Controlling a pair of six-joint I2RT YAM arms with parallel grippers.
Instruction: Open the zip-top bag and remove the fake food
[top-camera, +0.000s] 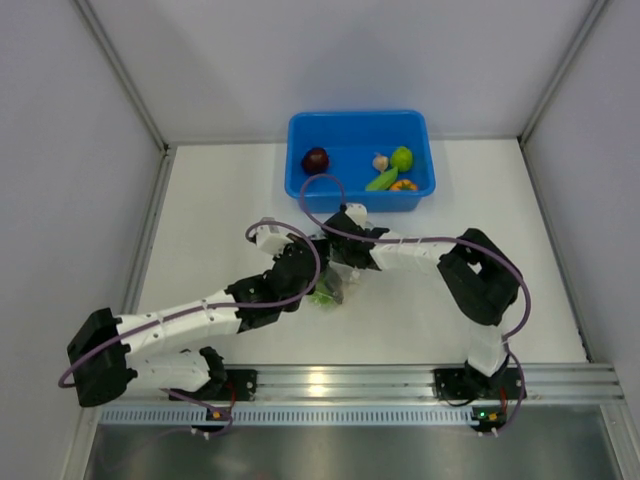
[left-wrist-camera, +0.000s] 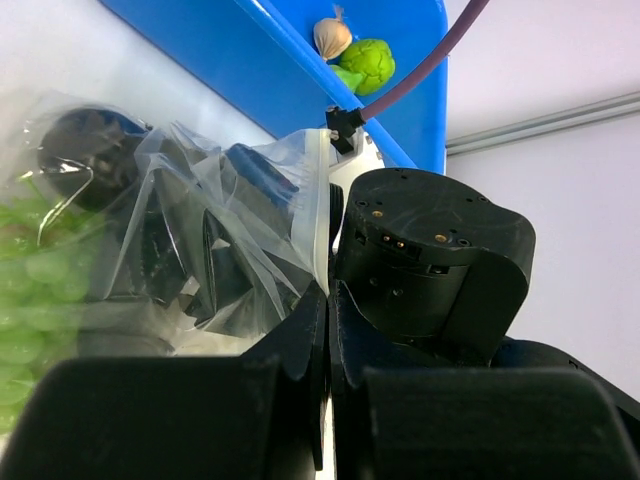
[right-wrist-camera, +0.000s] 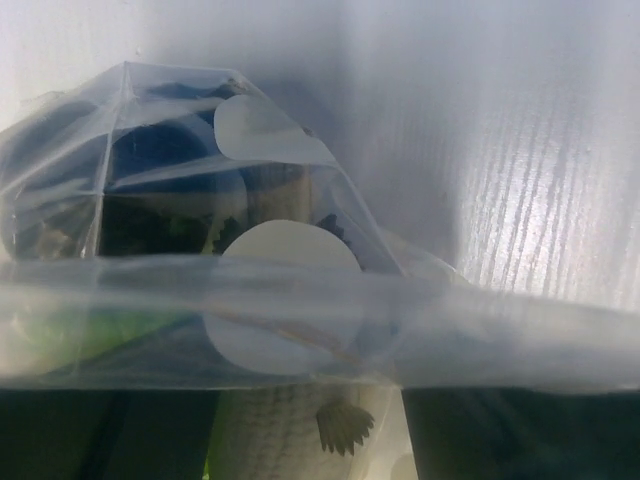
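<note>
Top external view: you see both arms reaching inward and meeting over the middle of the table (top-camera: 215, 215), just in front of the blue bin (top-camera: 300, 185). The left gripper (top-camera: 322, 274) and right gripper (top-camera: 345, 262) converge on the zip-top bag (top-camera: 332, 287), which lies on the table between them with the green grapes (top-camera: 323, 297) inside. From this height you cannot tell how either set of jaws stands. The bin holds the dark maroon ball (top-camera: 315, 158) at its left and, at its right, the garlic-shaped piece (top-camera: 380, 161), lime ball (top-camera: 402, 157), green pod (top-camera: 381, 181) and small orange piece (top-camera: 405, 185). Left wrist view: this shows what the overhead camera hides. The left gripper is clenched, its two fingers pressed together on the bag's white top edge. The crinkled bag spreads to the left, with the grapes a green blur at the frame's left edge. The right gripper's black body sits just beside that same edge, and its fingertips are hidden. Right wrist view: the bag covers the left and lower part of the frame, with its zip strip (right-wrist-camera: 300, 290) running straight across and white round patches (right-wrist-camera: 290, 260) on the plastic. The right fingers show dark at the bottom corners, spread apart, so you can tell that gripper is open.
</note>
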